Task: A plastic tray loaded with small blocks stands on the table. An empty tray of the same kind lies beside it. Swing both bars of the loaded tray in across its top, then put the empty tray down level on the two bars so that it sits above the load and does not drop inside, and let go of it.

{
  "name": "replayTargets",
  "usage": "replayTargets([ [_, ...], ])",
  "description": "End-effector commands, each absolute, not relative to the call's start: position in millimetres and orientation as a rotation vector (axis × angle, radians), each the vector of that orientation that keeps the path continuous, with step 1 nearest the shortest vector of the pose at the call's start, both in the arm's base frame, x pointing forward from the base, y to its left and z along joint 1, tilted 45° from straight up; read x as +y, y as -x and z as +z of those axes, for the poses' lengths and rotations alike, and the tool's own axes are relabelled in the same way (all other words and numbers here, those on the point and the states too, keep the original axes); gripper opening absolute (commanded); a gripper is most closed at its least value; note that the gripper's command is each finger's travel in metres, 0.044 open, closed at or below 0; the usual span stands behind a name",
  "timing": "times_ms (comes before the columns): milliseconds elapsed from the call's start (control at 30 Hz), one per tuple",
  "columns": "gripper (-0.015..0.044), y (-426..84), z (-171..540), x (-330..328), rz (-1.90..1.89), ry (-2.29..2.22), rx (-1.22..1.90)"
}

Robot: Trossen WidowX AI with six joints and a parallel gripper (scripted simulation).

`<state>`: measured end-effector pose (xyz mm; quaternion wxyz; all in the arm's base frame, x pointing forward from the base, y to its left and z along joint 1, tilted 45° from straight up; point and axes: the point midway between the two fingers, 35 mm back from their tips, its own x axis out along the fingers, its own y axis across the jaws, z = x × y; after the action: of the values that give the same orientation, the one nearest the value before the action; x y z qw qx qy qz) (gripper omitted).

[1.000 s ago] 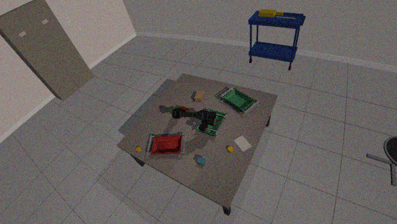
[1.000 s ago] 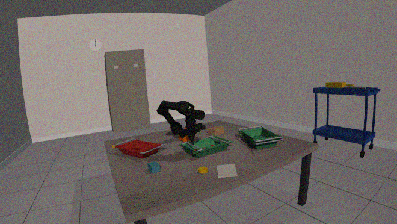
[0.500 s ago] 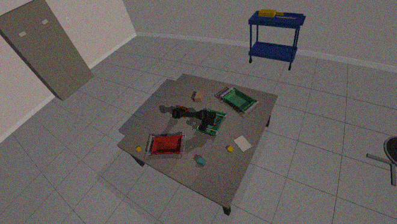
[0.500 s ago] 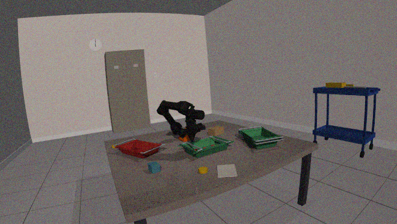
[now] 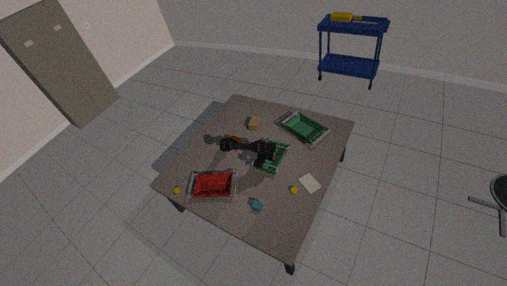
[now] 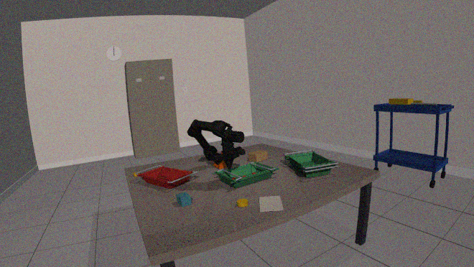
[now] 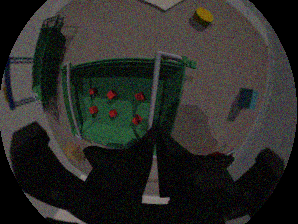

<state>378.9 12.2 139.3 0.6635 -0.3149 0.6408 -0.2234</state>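
Observation:
The loaded green tray (image 5: 282,155) (image 6: 251,177) (image 7: 177,100) stands at mid-table with several small red blocks (image 7: 111,95) inside. In the wrist view its right bar (image 7: 155,90) lies across the top, inward of the end wall. Its left bar (image 7: 71,100) lies close to the other end, and looks just inside the rim. The empty green tray (image 5: 305,127) (image 6: 309,160) (image 7: 47,65) stands apart, its bars out over its ends. My gripper (image 6: 230,167) (image 7: 156,127) is shut, with nothing visible between the fingertips. They are at the near end of the right bar, by the tray's long side.
A red tray (image 5: 213,185) (image 6: 166,176) stands on the table (image 5: 269,223). A tan block (image 5: 253,123) (image 6: 258,156), a teal block (image 5: 256,206) (image 6: 184,199), a yellow disc (image 5: 293,190) (image 6: 242,203) (image 7: 203,17) and a white sheet (image 5: 309,183) (image 6: 271,204) also lie there.

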Motion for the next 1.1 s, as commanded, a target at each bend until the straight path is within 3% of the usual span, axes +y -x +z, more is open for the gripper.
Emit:
replayTargets([
  [0, 0.0000, -378.9, 139.3, 12.2, -0.505, 0.712, 1.448],
  [433, 0.0000, -378.9, 139.3, 12.2, -0.505, 0.712, 1.448],
  [700, 0.0210, -378.2, 141.1, 9.7, -0.515, 0.695, 1.444],
  [967, 0.0420, -325.1, 210.4, -87.2, -0.917, 0.054, 1.202],
  [1067, 0.0440, -290.7, 235.0, -119.7, -1.076, -0.209, 1.052],
])
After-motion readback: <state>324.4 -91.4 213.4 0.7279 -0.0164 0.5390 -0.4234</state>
